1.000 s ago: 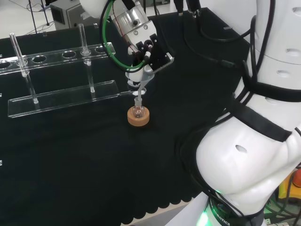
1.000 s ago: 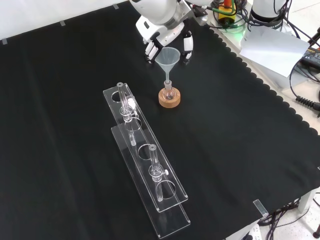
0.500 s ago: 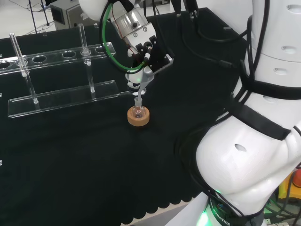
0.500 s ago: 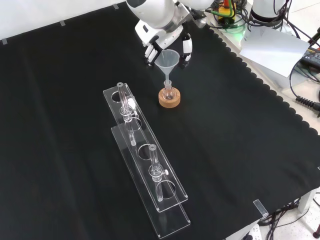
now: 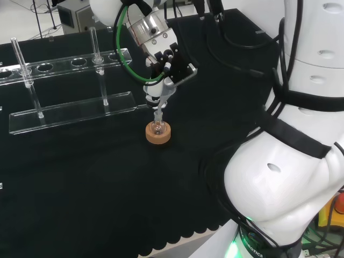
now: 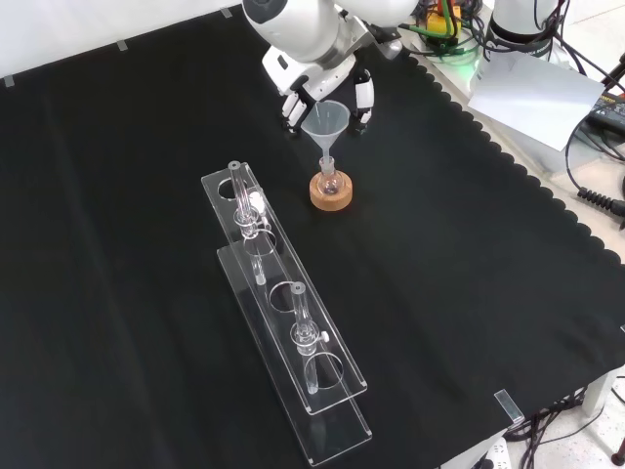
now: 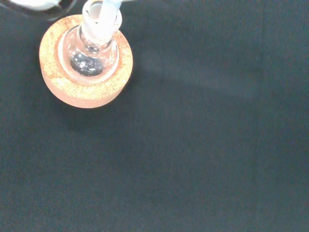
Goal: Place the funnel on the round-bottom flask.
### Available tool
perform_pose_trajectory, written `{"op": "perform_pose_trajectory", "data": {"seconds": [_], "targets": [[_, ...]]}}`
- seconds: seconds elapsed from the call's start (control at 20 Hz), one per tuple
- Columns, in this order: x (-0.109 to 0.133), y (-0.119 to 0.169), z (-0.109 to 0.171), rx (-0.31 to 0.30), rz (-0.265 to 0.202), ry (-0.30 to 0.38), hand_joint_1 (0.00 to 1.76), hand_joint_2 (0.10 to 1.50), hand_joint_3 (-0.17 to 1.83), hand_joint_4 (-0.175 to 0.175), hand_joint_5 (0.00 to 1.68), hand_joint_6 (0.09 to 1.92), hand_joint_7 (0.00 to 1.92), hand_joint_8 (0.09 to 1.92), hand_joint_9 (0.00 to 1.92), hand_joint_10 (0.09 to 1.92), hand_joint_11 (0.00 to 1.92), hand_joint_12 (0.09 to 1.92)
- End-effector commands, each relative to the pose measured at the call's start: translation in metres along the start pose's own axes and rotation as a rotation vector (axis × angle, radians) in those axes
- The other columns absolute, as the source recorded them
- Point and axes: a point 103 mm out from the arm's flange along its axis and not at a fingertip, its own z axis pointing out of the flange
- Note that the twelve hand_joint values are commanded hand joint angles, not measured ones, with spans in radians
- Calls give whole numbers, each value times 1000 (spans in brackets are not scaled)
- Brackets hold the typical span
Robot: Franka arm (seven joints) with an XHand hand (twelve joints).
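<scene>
A small clear round-bottom flask point(image 6: 330, 183) stands upright in a cork ring point(image 6: 332, 195) on the black cloth. A clear funnel point(image 6: 324, 119) stands above it with its stem down inside the flask's neck. The hand point(image 6: 314, 70) reaches in from the top of the front view, and its fingers point(image 6: 363, 96) curl on either side of the funnel's cone. In the head view the hand point(image 5: 167, 63) holds the funnel point(image 5: 156, 101) over the flask point(image 5: 157, 127) and cork ring point(image 5: 158, 135). The wrist view looks down on the flask point(image 7: 89, 60), the cork ring point(image 7: 58, 84) and the funnel's stem point(image 7: 102, 12) in the neck.
A long clear test-tube rack point(image 6: 283, 313) with two tubes lies in front of the flask in the front view, its near end a short way from the cork ring. In the head view the rack point(image 5: 70, 110) is to the flask's left. The arm's white links point(image 5: 301, 134) stand at right.
The hand has lowered the funnel a little, and its stem now sits deeper in the flask's neck. Flask, cork ring and rack have not moved.
</scene>
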Motion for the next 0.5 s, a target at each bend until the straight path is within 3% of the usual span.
{"op": "perform_pose_trajectory", "data": {"seconds": [0.05, 0.5], "targets": [[2, 5, 2, 10, 0, -2, 883, 707, 674, -61, 683, 783, 801, 794, 1125, 622, 783, 1139], [2, 9, 7, 11, -4, 5, 881, 708, 676, -62, 681, 784, 800, 795, 1120, 623, 780, 1140]]}}
